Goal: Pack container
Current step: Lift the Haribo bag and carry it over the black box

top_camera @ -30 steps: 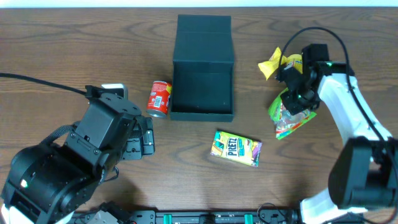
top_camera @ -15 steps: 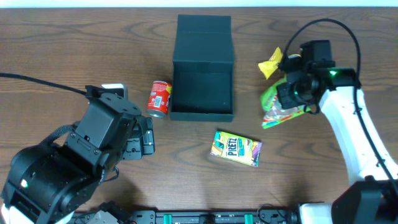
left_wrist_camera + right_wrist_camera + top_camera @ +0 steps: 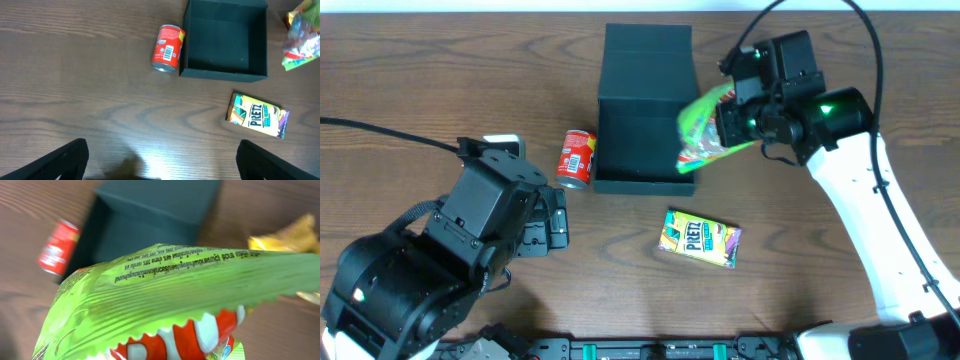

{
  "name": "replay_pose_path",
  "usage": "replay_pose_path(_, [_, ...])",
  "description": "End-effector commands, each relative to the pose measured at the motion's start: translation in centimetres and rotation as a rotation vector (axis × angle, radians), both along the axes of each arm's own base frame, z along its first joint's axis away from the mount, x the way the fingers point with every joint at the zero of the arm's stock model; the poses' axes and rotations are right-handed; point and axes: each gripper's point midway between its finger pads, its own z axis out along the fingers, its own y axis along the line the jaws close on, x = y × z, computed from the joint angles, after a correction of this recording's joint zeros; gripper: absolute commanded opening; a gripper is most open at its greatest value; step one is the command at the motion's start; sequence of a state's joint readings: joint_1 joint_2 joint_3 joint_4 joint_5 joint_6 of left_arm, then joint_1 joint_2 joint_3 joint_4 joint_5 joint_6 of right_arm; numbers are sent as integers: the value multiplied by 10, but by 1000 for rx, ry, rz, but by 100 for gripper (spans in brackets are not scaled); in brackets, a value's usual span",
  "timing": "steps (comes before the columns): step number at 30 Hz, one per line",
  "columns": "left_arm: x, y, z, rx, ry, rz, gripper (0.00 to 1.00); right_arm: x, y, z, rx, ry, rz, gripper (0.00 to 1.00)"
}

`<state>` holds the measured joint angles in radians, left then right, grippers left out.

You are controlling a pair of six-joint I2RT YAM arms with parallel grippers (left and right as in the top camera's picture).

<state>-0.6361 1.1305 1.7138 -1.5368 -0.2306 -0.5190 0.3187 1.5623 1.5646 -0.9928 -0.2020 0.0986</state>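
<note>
OK, right gripper (image 3: 728, 122) is clamped on green snack bag (image 3: 704, 130), hanging over container (image 3: 642, 186) right rim; left gripper (image 3: 558, 218) jaws wide apart, holding nothing.

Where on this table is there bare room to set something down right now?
Bare wood lies left of the red can, toward the far left corner, and between the can and the Pretz box. Inside, the container is bare too. Crowded: its right rim, where the green snack bag hangs.
</note>
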Motion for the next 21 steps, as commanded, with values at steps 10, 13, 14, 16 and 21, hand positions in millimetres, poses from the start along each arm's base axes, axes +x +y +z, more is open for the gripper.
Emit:
replay_pose_path(10, [0,0,3,-2,-7,-9,95,10,101,-26,143,158,31,3])
replay_pose_path(13, [0,0,3,-2,-7,-9,95,14,109,-43,141,190,17,2])
replay_pose_path(14, [0,0,3,-2,-7,-9,95,16,112,-49,142,201,9,2])
replay_pose_path(16, [0,0,3,-2,-7,-10,95,20,115,-58,148,220,-15,2])
replay_pose_path(21, [0,0,3,-2,-7,-9,95,28,120,-85,176,304,-129,2])
